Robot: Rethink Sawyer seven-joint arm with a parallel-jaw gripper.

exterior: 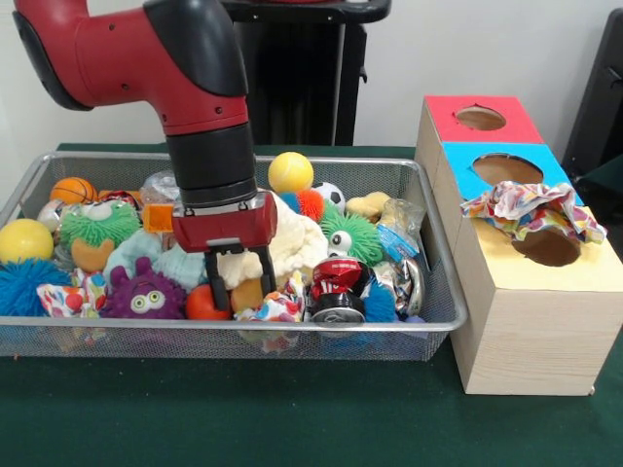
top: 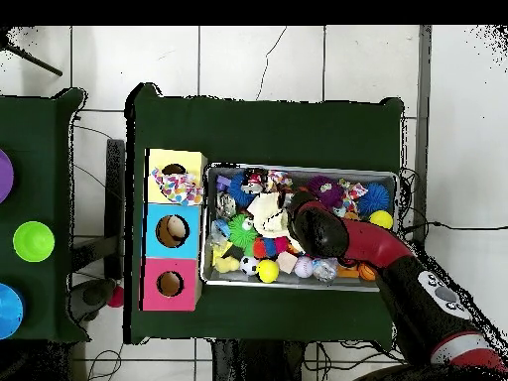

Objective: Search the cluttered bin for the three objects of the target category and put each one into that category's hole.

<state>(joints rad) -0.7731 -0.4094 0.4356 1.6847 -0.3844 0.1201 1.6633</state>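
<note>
Down among the clutter, claw point(exterior: 235, 289) spread apart, printed cloth point(exterior: 275, 309) just beside.

bin point(top: 302, 282) on green worktop point(top: 268, 124), packed with toys | red arm point(top: 372, 246) reaching over bin middle | printed cloth point(top: 177, 186) draped at yellow box's hole point(top: 175, 170) | blue-topped box point(top: 172, 231) and red-topped box point(top: 170, 284) alongside

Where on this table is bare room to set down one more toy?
The green table is bare in front of the bin and the yellow-topped box. The bin itself is crowded throughout, with the pincer down among the toys.
</note>
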